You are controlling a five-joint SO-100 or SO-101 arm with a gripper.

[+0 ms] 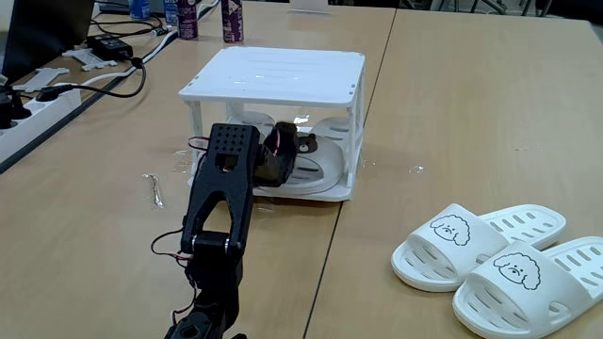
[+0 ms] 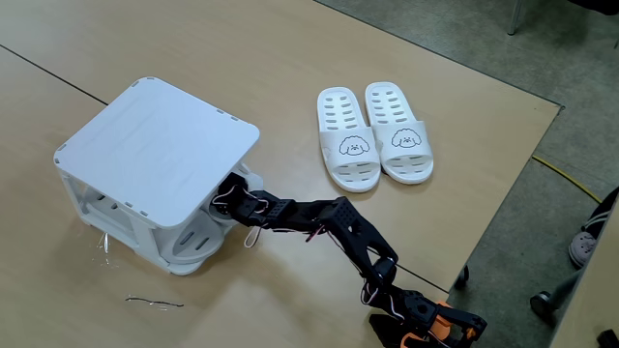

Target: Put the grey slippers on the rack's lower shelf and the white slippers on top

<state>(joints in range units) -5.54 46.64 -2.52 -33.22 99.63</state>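
Observation:
The white rack [image 1: 273, 73] stands mid-table, and its ridged top [image 2: 155, 145] is bare. Grey slippers [image 1: 325, 165] lie side by side on the lower shelf [image 1: 334, 194]; from above only their ends [image 2: 198, 237] peek out under the top. My black arm reaches in from the front, with the gripper [image 1: 290, 151] inside the lower tier at the slippers. The rack's top partly hides the gripper [image 2: 232, 195], so I cannot tell how its jaws stand. The white slippers [image 1: 476, 247] with dog faces sit as a pair on the table, apart from the rack [image 2: 372, 135].
A power strip [image 1: 33, 99] and black cables lie at the table's left edge. Bottles [image 1: 231, 21] stand behind the rack. A thin bent wire [image 1: 155, 193] lies on the table beside the arm. Behind the white slippers the table's edge [image 2: 503, 184] drops to the floor.

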